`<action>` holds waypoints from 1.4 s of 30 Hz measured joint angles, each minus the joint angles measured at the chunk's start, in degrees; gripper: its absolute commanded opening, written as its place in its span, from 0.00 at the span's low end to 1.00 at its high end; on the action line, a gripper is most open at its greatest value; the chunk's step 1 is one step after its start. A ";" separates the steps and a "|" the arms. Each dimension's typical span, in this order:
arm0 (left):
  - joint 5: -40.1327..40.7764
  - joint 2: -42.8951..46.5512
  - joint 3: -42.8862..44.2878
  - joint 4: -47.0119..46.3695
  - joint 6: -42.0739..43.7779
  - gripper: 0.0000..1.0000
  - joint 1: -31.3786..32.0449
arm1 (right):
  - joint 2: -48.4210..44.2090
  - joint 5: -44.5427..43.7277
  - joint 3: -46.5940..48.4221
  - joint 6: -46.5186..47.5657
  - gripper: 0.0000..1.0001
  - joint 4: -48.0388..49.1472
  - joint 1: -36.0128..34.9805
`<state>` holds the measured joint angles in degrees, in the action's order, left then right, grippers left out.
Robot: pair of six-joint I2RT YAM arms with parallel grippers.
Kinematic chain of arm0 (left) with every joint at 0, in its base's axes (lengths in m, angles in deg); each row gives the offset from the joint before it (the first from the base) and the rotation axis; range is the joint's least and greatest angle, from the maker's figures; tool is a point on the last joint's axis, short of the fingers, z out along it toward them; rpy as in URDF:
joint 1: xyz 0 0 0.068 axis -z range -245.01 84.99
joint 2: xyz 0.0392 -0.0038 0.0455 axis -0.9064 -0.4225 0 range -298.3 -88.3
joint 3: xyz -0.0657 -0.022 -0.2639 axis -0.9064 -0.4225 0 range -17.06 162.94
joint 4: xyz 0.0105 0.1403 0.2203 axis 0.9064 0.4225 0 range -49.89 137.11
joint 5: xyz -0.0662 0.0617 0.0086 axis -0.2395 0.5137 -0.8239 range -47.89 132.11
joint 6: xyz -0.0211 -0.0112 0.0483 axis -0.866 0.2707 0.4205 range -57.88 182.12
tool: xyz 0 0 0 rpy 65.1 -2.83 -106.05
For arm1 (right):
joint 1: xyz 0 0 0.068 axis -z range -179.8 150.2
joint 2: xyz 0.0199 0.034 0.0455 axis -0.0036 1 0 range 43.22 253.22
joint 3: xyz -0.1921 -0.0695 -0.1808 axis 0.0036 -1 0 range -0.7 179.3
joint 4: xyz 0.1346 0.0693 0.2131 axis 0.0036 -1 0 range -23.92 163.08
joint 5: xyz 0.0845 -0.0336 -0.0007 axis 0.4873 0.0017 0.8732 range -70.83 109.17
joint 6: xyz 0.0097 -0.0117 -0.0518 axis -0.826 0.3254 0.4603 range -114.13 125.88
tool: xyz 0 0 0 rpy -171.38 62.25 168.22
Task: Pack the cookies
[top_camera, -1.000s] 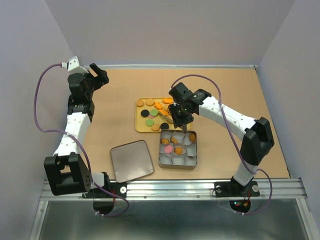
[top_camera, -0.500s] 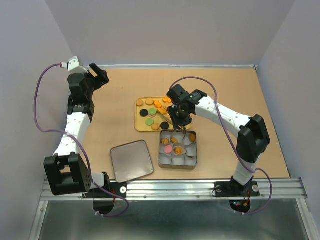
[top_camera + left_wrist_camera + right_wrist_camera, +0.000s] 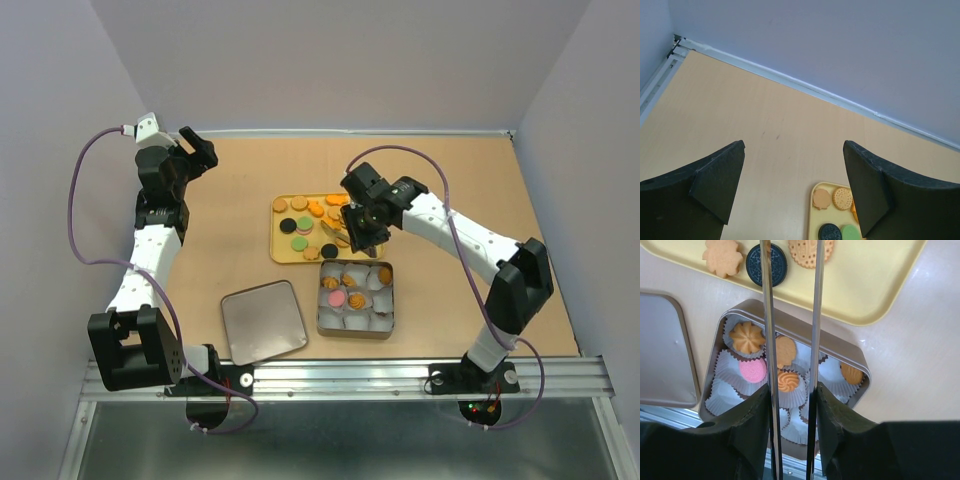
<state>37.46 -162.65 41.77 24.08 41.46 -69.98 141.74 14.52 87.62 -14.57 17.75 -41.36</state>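
The right pincer [image 3: 792,390] is clenching a pair of metal tongs [image 3: 816,315] above the open tin [image 3: 852,365]. The blades are reaching over the yellow tray [image 3: 880,285], with their tips lying outside the wrist view. Loose cookies [image 3: 300,226] are sitting on the tray, and others, a pink cookie [image 3: 753,371] among them, are resting in the tin's white paper cups [image 3: 722,395]. The left pincer [image 3: 793,150] is hanging released over the desk [image 3: 765,125], well apart. The tin's lid [image 3: 262,320] is lying just beside the tin.
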 measured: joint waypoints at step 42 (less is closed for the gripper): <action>-0.76 0.00 0.00 -0.04 -0.02 0.90 0.00 | -46.49 15.89 -19.12 -8.26 0.32 -22.88 0.00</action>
<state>36.70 -162.65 41.77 24.03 41.43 -69.98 95.25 30.41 68.49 -22.83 -5.14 -41.36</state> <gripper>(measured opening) 0.908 0.421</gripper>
